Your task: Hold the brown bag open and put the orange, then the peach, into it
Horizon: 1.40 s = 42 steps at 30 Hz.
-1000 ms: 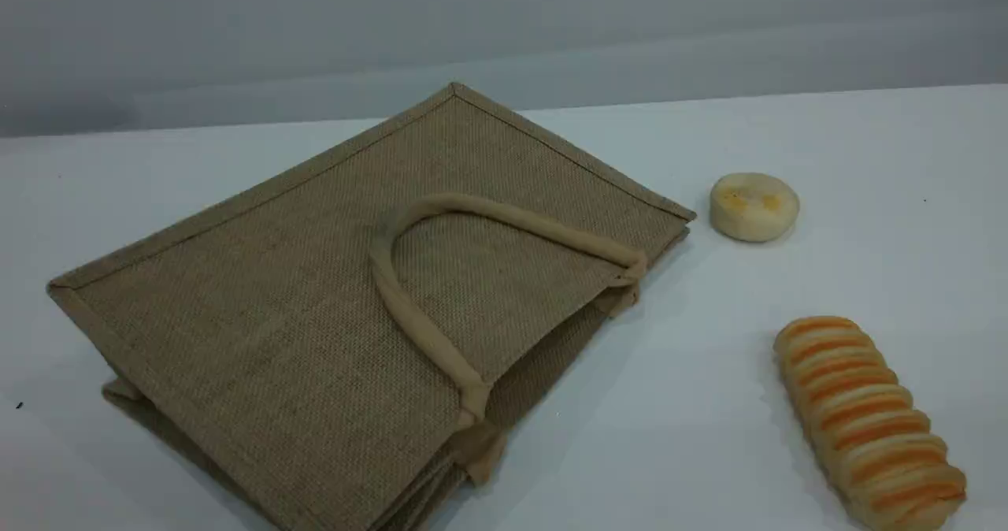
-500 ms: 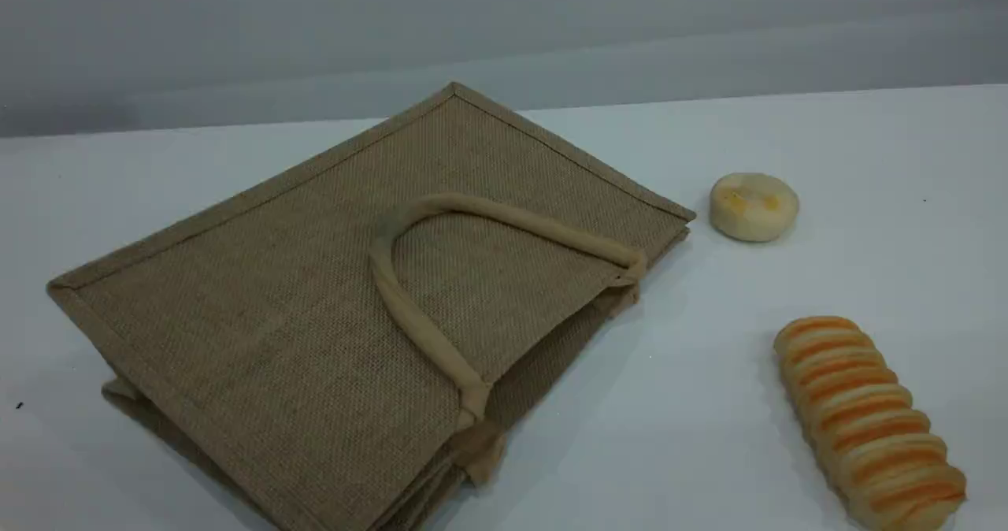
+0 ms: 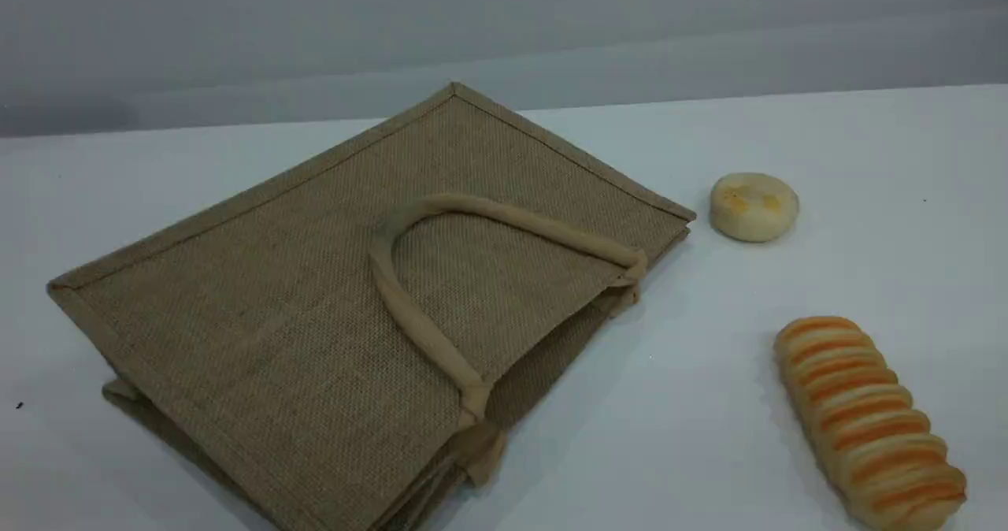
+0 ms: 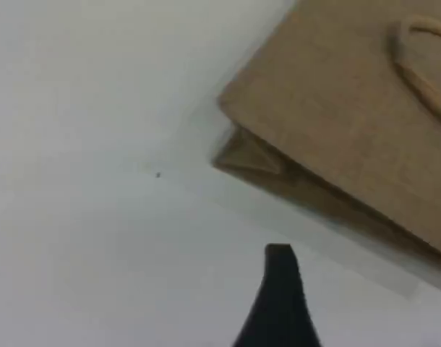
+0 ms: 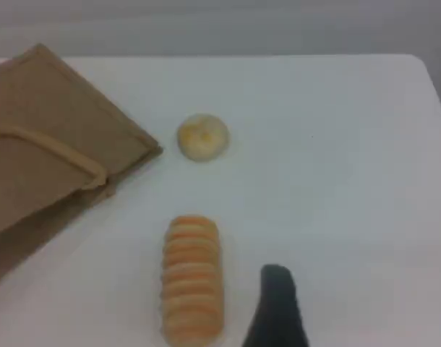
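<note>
Tan-brown woven jute makes up the brown bag (image 3: 315, 310), which lies flat on its side on the white table (image 3: 709, 436), its mouth closed and one beige rope handle (image 3: 425, 326) resting in a loop on its upper face. Neither arm shows in the scene view. The left gripper (image 4: 280, 303) appears only as one dark fingertip at the bottom of its own wrist view, hanging above bare table, with a folded corner of the bag ahead of it and slightly to its left; its jaws stand wide and hold nothing. The right gripper (image 5: 276, 307) likewise shows a single dark fingertip over bare table, jaws wide and empty. Just to the left of that fingertip lies a long orange-striped bread roll (image 5: 192, 278). Farther ahead sits a pale round flat pastry (image 5: 202, 136), and the bag's mouth end lies ahead to the left. No orange or peach can be seen in any view.
</note>
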Each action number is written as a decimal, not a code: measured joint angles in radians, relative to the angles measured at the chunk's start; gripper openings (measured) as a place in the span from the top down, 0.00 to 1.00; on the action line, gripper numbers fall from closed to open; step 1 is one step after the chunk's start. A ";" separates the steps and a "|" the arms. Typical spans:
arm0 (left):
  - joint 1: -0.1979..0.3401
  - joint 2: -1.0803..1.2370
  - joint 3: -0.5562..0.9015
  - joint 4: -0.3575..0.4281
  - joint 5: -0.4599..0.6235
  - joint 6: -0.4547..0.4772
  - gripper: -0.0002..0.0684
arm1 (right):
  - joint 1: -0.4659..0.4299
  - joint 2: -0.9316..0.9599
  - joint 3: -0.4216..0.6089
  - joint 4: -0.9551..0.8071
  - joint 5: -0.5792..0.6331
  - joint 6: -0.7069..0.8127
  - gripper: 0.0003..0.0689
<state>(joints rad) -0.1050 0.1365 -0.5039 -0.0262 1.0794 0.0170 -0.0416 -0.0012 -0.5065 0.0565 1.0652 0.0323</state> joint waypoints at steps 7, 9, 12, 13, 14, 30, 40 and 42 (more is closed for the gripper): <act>0.045 -0.068 0.000 -0.001 0.000 0.000 0.25 | 0.001 0.001 0.000 0.000 -0.001 0.000 0.30; 0.053 -0.102 0.000 -0.002 0.000 0.000 0.25 | 0.001 0.001 0.000 0.000 -0.001 0.000 0.30; 0.052 -0.138 0.000 -0.002 0.001 0.000 0.25 | 0.001 0.001 0.000 0.000 -0.001 0.000 0.30; 0.052 -0.138 0.000 -0.002 0.001 0.000 0.25 | 0.001 0.001 0.000 0.000 -0.001 0.000 0.30; 0.051 -0.138 0.000 -0.002 0.001 0.000 0.25 | 0.001 0.001 0.000 0.000 -0.001 0.000 0.30; 0.052 -0.137 0.000 -0.002 0.001 0.000 0.25 | 0.001 0.001 0.000 0.000 -0.001 0.000 0.30; 0.052 -0.137 0.000 -0.002 0.000 0.000 0.25 | 0.001 0.001 0.000 0.000 -0.001 0.000 0.30; 0.052 -0.137 0.000 -0.002 0.000 0.000 0.25 | 0.001 0.001 0.000 0.000 -0.001 0.000 0.30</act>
<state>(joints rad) -0.0527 0.0000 -0.5039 -0.0286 1.0793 0.0170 -0.0407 0.0000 -0.5065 0.0565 1.0643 0.0323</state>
